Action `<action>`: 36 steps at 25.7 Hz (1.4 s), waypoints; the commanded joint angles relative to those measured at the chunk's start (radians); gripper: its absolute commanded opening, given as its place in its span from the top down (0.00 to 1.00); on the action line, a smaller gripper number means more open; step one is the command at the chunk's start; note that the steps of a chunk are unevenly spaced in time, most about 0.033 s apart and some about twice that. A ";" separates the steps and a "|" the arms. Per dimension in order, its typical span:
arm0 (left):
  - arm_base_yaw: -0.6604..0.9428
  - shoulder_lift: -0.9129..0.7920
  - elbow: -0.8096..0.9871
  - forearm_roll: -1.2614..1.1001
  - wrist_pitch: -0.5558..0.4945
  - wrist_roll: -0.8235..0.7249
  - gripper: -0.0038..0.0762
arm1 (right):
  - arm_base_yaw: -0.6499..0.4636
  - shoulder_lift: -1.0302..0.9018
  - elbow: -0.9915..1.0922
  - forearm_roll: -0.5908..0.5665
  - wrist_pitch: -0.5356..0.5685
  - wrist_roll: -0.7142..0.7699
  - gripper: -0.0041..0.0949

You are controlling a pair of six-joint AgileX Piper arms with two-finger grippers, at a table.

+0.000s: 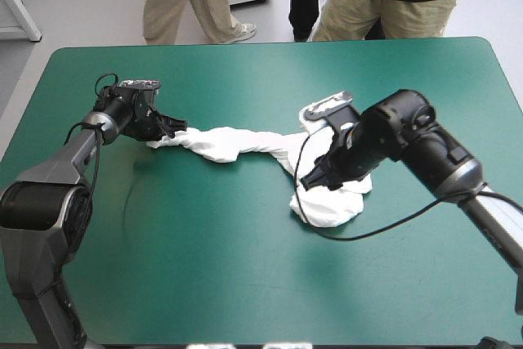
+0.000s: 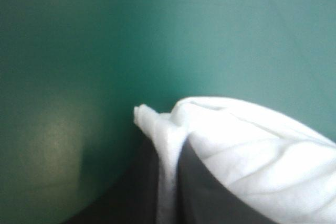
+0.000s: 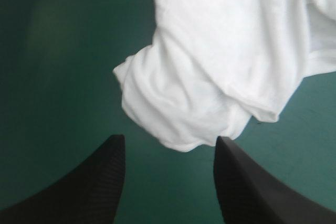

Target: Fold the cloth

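The T-shirt (image 1: 237, 143) was plain white throughout, its folds shaded pale grey. The cover of the table (image 1: 245, 267) was one even teal-green, darker where shadows fell beside the cloth and under the arms. The left gripper (image 1: 174, 129) was black, and so was the right gripper (image 1: 315, 177). Seen close, the right one's fingers (image 3: 89, 187) were matt black against the teal-green, and the left one's fingers (image 2: 131, 198) were black against the white. The left arm (image 1: 57, 173) was grey along its long link and black at its joints. The right arm (image 1: 433, 153) was black and dark grey.
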State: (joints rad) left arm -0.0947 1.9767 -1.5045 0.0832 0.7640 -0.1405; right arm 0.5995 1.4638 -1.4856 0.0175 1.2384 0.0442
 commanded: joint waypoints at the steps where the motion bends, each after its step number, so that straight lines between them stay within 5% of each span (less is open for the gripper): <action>1: 0.007 -0.026 -0.007 0.036 0.051 0.000 0.96 | 0.088 -0.039 0.038 -0.093 -0.002 0.023 0.44; 5: 0.007 -0.026 -0.007 0.033 0.051 0.000 0.96 | 0.105 -0.039 0.141 -0.075 -0.059 0.060 0.35; 10: 0.007 -0.026 -0.007 -0.012 0.038 0.000 0.96 | 0.105 -0.006 0.300 -0.036 -0.245 0.053 0.35; 23: 0.007 -0.026 -0.007 -0.012 0.042 0.002 0.96 | 0.111 0.241 0.347 0.042 -0.404 0.019 0.35; 26: 0.007 -0.026 -0.007 -0.008 0.049 0.002 0.96 | 0.111 0.275 0.357 0.037 -0.416 0.057 0.49; 30: 0.007 -0.030 -0.007 -0.008 0.067 0.002 0.96 | 0.109 0.287 0.374 0.025 -0.426 0.050 0.98; 36: 0.007 -0.097 -0.007 -0.008 0.085 0.016 0.96 | 0.088 0.222 0.371 0.008 -0.382 0.053 0.98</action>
State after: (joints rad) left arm -0.0919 1.9639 -1.5025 0.0636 0.7965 -0.1322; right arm 0.6958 1.7068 -1.1299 -0.0593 0.9111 0.0993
